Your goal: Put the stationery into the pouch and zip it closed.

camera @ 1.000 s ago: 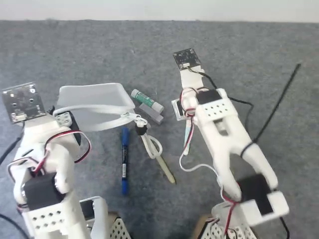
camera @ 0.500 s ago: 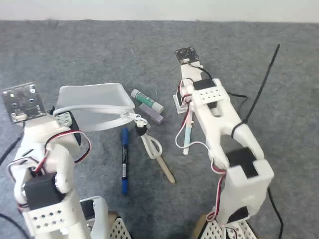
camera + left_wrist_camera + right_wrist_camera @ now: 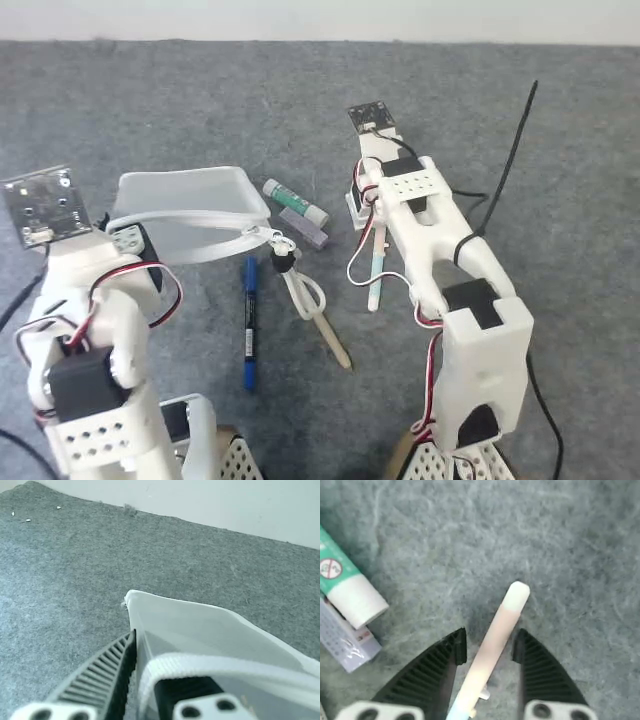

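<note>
Right arm is angled down, right tool closing, pale pen sitting between its jaws; left tool is clenched on the pouch.

Lighting is bright, even and diffuse in all three views, falling from above. Shadows are soft and faint: a dim patch on the grey mat beside the pen, another beneath the pouch. Mild sheen noted on the pouch's translucent wall.

pouch on worktop, rim in left claw | glue stick and eraser just right of pouch, side by side | marker and pencil before pouch's right end | pen farther right of pouch, between right claw's fingers
</note>
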Motion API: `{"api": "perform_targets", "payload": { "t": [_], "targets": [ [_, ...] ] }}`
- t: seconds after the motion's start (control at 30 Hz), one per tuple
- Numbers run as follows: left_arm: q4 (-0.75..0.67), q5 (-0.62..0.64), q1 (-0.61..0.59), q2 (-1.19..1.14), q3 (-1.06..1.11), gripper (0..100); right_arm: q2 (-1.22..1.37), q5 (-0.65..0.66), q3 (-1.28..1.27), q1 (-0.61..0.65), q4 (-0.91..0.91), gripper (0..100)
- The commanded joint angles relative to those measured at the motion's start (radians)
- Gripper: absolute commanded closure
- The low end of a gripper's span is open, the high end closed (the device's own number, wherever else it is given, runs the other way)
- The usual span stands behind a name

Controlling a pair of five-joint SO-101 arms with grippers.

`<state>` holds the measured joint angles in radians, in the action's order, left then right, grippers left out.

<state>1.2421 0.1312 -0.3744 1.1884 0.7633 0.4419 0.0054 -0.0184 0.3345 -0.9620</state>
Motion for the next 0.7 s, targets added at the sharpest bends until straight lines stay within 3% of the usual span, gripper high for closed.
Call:
{"api": "perform_targets", "payload": {
  "t": [0.0, 0.2, 0.43, 0.67],
  "targets": [
    [-0.003, 0.015, -0.002, -0.003, -0.019, 99, -0.004, -0.005, 0.048, -0.008, 0.008, 88.6],
    [-0.002, 0.015, -0.002, -0.003, -0.019, 99, 0.048, -0.005, 0.075, -0.01, 0.004, 89.6],
    [-0.002, 0.015, -0.002, -0.003, -0.019, 99, 0.104, -0.003, 0.164, -0.013, -0.079, 99.2],
    [-0.002, 0.015, -0.002, -0.005, -0.018, 99, 0.104, -0.003, 0.183, -0.016, -0.14, 99.1]
  ]
}}
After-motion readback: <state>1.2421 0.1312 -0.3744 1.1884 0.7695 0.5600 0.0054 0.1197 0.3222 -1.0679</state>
